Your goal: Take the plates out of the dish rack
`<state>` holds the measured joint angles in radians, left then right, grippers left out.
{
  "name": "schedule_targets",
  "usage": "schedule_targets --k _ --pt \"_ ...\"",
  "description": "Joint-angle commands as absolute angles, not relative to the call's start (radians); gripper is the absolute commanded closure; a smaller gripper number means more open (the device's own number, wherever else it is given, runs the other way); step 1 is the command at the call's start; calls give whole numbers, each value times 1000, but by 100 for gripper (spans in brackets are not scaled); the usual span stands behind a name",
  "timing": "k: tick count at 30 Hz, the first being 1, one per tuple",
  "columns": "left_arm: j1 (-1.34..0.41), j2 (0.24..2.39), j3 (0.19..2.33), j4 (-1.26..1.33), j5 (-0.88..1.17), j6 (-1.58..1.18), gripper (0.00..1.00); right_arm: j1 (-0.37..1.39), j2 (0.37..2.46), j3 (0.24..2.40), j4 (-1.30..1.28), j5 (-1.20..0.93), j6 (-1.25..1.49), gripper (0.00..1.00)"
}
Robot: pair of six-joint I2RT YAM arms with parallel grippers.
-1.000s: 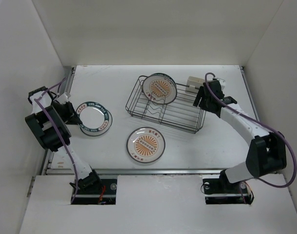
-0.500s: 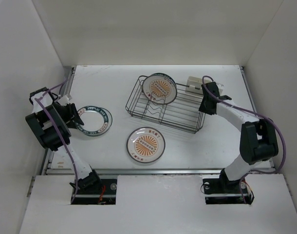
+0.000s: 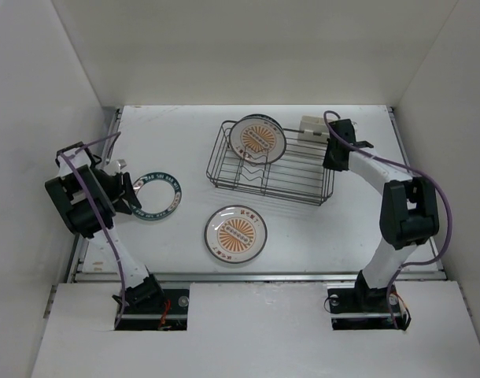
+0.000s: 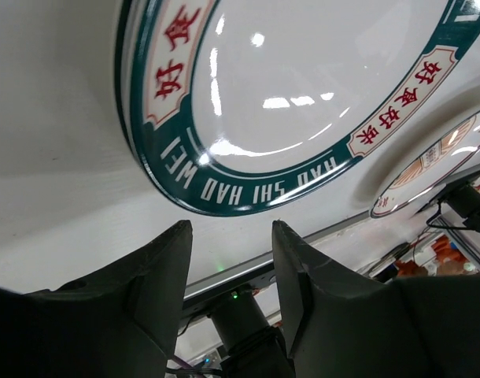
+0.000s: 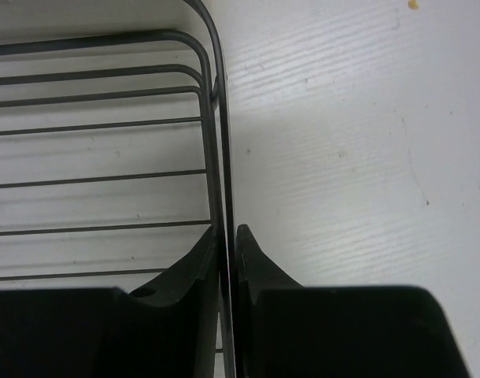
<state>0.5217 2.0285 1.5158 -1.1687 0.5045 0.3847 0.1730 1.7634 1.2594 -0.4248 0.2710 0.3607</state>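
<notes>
The dish rack [image 3: 295, 177] is a dark wire basket at the middle back of the table. One plate [image 3: 257, 139] with an orange sunburst stands upright in its left end. A second orange plate [image 3: 236, 233] lies flat in front of the rack, and a teal-rimmed plate [image 3: 155, 197] lies flat to the left. My left gripper [image 3: 128, 191] is open just off that plate's left edge; in the left wrist view its fingers [image 4: 161, 283] stand apart with the teal plate [image 4: 303, 102] beyond them. My right gripper [image 5: 227, 240] is shut on the rack's right rim wire [image 5: 221, 142].
A small white caddy [image 3: 312, 130] hangs on the rack's back right corner, just beside my right wrist. White walls close in the table on the left, back and right. A metal rail [image 3: 256, 276] runs along the near edge.
My left gripper opened and let go of the teal plate, which now lies flat. My right gripper moved onto the rack's right end and closed on its wire; the rack shifted slightly.
</notes>
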Motion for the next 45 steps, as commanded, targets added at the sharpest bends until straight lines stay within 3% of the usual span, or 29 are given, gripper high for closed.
schedule_targets --k 1,5,7,8,9,10,15,20,24,29,36,45 --pt "505 2013 1520 -1207 506 414 58 172 1785 1351 -331 353 293 98" --pt "505 1994 1520 -1207 506 414 58 172 1786 1373 -299 353 236 93" --pt "505 1985 1520 -1198 495 414 58 172 1786 1382 -299 353 215 87" --pt "505 1973 1520 -1198 495 405 58 172 1795 1397 -299 342 203 80" --pt "505 1973 1510 -1189 486 405 58 172 1795 1407 -299 342 193 61" --pt "505 1950 1509 -1189 477 405 58 172 1795 1417 -313 353 193 50" --pt "505 1884 1453 -1105 456 396 58 172 1706 1431 -325 318 172 29" --pt "505 1809 1390 -1009 446 370 57 184 1551 1376 -267 230 112 24" --pt "505 1799 1381 -997 437 351 56 253 1523 1377 -230 -65 -1 22" --pt "505 1809 1381 -997 437 351 56 316 1665 1509 -255 -274 -87 21" --pt "505 1818 1390 -997 437 351 56 325 1883 1745 -304 -330 -87 21" --pt "505 1856 1417 -1025 437 351 56 353 2017 1838 -301 -327 -67 39"
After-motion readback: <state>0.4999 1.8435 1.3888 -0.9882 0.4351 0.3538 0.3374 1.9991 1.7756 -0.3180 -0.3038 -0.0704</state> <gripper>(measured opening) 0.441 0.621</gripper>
